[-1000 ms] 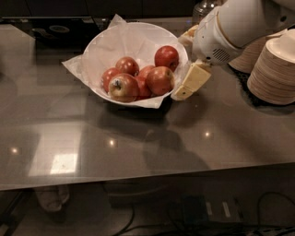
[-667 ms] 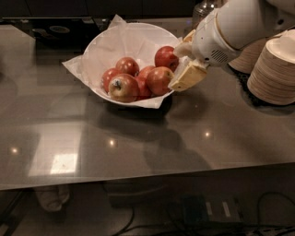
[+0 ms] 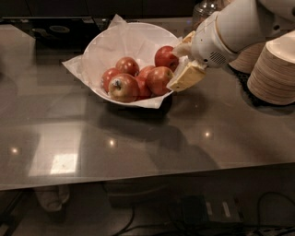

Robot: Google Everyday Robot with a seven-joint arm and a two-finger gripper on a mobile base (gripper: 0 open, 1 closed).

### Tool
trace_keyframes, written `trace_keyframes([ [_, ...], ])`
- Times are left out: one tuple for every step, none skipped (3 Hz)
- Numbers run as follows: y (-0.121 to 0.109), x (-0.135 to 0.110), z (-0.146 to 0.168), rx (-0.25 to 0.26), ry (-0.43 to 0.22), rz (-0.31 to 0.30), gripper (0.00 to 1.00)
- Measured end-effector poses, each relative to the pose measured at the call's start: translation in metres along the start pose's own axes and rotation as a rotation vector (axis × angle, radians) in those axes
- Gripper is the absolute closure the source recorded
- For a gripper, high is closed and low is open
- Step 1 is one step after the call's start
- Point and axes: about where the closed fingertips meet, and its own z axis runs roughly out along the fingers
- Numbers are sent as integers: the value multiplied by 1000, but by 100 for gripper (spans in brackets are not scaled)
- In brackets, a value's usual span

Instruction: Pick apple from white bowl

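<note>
The white bowl [image 3: 110, 44], lined with crinkled white paper, stands on the grey counter and holds several red apples. One apple [image 3: 165, 56] lies at the bowl's right rim, and another [image 3: 159, 79] with a paler blush lies just in front of it. An apple with a dark stem hollow [image 3: 122, 87] sits at the front. My gripper [image 3: 183, 60] comes in from the right at the bowl's right rim, beside these two apples. Its cream fingers [image 3: 186, 76] stand apart, and nothing is held between them.
Stacks of tan paper bowls [image 3: 274, 69] stand at the right, close behind my arm. A glass jar [image 3: 205, 8] is at the back. A dark tray [image 3: 50, 30] sits at the back left. The counter's front edge runs along the bottom.
My gripper has moved slightly left and up, closer to the bowl's right rim and the apples there. The apples and bowl have not moved.
</note>
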Motion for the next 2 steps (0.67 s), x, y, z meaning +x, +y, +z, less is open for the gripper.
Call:
trace_keyframes([
  [-3, -1, 8, -6, -30, -2, 35],
  [-8, -4, 14, -8, -54, -8, 37],
])
